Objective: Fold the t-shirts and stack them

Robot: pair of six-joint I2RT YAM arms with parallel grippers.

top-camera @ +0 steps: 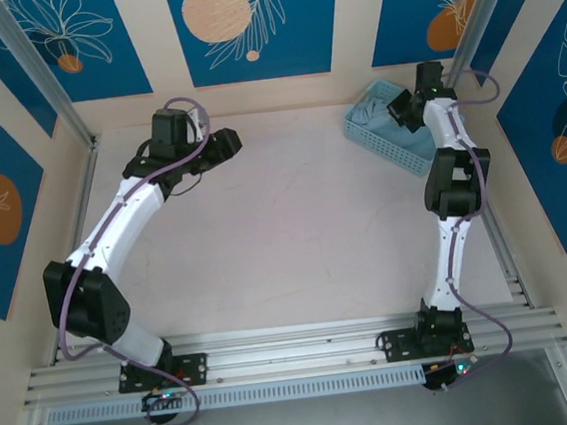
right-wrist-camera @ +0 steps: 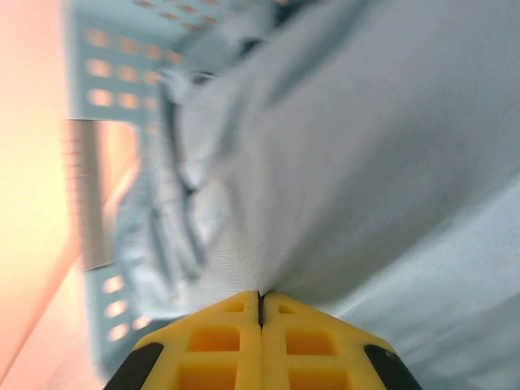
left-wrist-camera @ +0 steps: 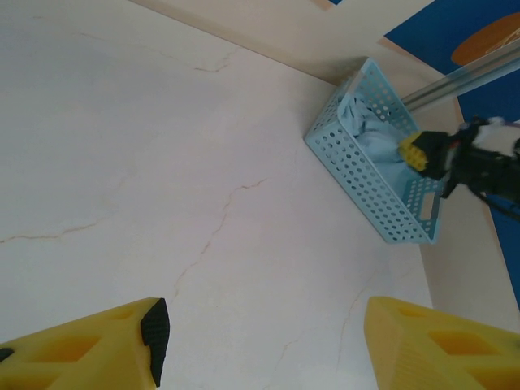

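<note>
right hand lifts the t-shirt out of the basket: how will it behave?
Likely floppy: the t-shirt lies crumpled in folds, so it should drape and unfurl below the right hand, shut on a thin pinch. Probably light: thin cloth. It may drag on the basket rim, nudging it.

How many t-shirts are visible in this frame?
1: a light-blue t-shirt bunched in the basket at the table's far right corner, pinched between the fingers of the right gripper. More may lie hidden beneath it.
</note>
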